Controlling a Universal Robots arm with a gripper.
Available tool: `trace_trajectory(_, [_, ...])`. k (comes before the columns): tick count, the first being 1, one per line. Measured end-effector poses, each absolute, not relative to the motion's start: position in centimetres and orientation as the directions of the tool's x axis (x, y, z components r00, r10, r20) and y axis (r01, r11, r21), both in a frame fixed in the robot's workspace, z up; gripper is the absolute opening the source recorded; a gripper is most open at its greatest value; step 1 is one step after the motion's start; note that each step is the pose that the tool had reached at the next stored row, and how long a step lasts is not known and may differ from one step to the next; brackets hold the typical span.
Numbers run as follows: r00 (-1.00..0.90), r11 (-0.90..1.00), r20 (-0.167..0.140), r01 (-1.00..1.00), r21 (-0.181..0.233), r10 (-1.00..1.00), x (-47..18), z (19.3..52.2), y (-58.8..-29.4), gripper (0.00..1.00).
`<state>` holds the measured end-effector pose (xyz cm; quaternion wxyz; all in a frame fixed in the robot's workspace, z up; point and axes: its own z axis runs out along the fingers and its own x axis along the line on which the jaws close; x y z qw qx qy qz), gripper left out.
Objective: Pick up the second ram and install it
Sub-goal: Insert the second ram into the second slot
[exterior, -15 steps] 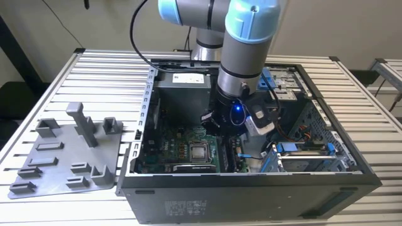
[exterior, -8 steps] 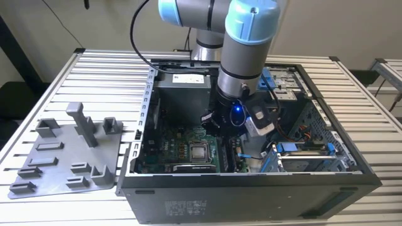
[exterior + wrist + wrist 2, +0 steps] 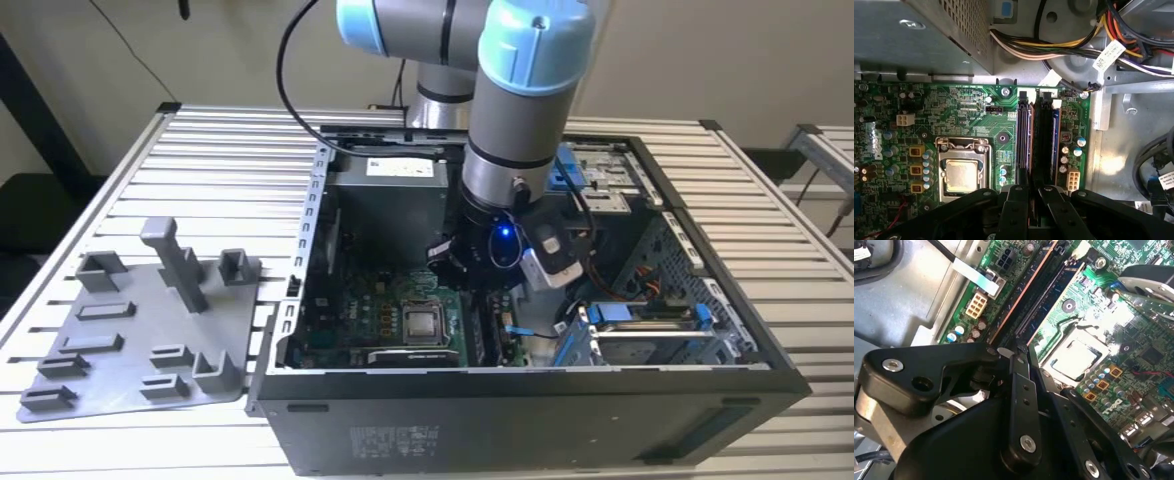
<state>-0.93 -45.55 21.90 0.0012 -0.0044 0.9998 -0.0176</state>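
Partly hidden: second ram (image 3: 1043,145) stands in its motherboard (image 3: 964,115) slot, long axis running away from gripper (image 3: 1034,197); whether the jaws hold it cannot be told.

Exterior view looks down from high at the open computer case (image 3: 534,385); both wrist views sit close over its motherboard (image 3: 964,107), seemingly sharing the memory slots (image 3: 1036,145).

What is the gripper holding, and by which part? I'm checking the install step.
It cannot be told. The gripper hangs right over the motherboard's memory slots, and its own body hides any hold on a stick.
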Motion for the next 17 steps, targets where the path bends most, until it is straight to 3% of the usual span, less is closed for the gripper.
trace_trajectory(17, [-1.000, 0.999, -0.002, 0.011, -0.039, 0.011, -0.95, 21.89, -45.56, 0.14])
